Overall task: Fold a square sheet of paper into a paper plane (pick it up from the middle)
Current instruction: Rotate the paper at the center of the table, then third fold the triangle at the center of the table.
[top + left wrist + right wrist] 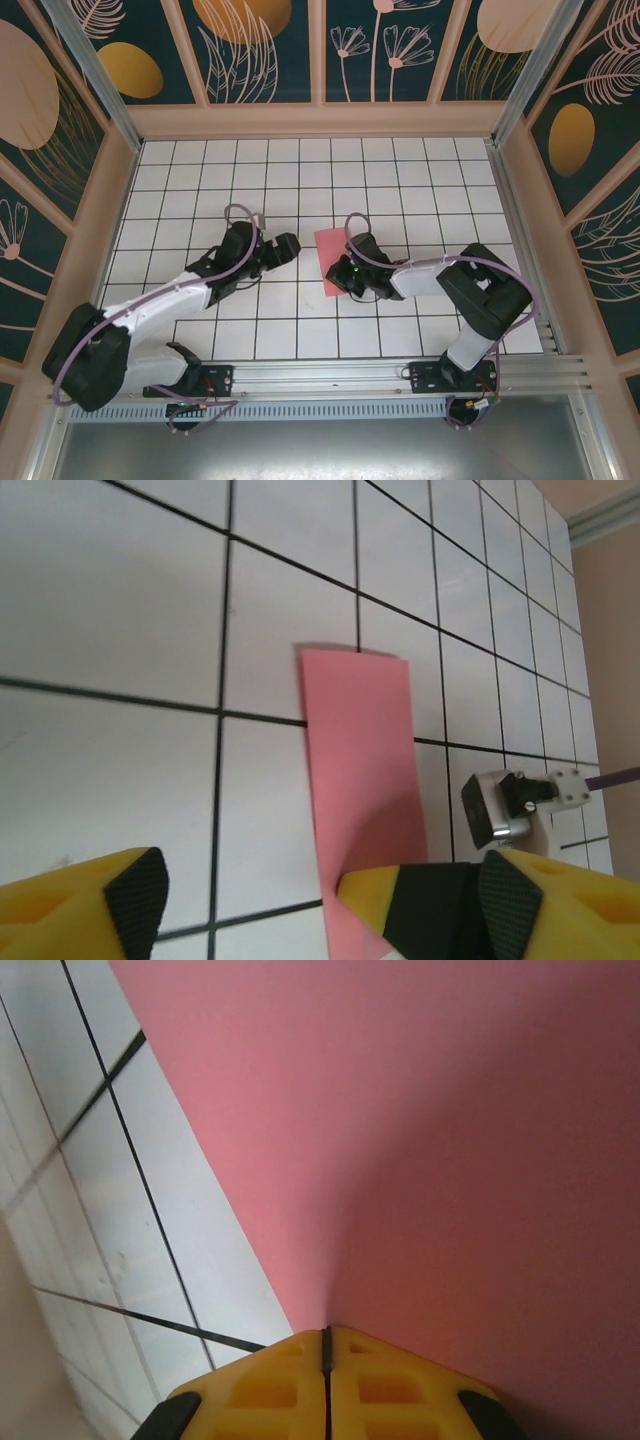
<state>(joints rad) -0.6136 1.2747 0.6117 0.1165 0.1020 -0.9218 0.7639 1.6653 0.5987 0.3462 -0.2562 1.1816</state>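
Beyond the left edge of the table (180,170), a white surface ruled into square tiles by black lines, stands a dark teal wall panel (40,150) painted with pale leaves and orange ovals, framed in wood. My left arm (170,300) starts at the near left corner. Its black elbow is swung out toward the left edge, and its white forearm runs low and slantwise toward the middle of the table, with a purple cable (240,215) looping over the wrist.

My left pincer (291,246) points toward the paper and is wide open, holding nothing. In the left wrist view its yellow, black-padded fingers (95,905) stand far apart. Between them, the tip of my right pincer overlaps the sheet's near part.

The square sheet of paper (328,250), plain pink-red, lies around the middle of the table and shows as a narrow oblong slanting across the tile lines. Just past its right edge, the left wrist view catches a small silver and white fitting (510,805).

My right pincer (346,276) sits on the sheet's right side, its fingers pressed fully together. My right arm (480,290) rises from the aluminium rail (330,378) along the near edge, elbow folded toward the right edge, forearm reaching left.
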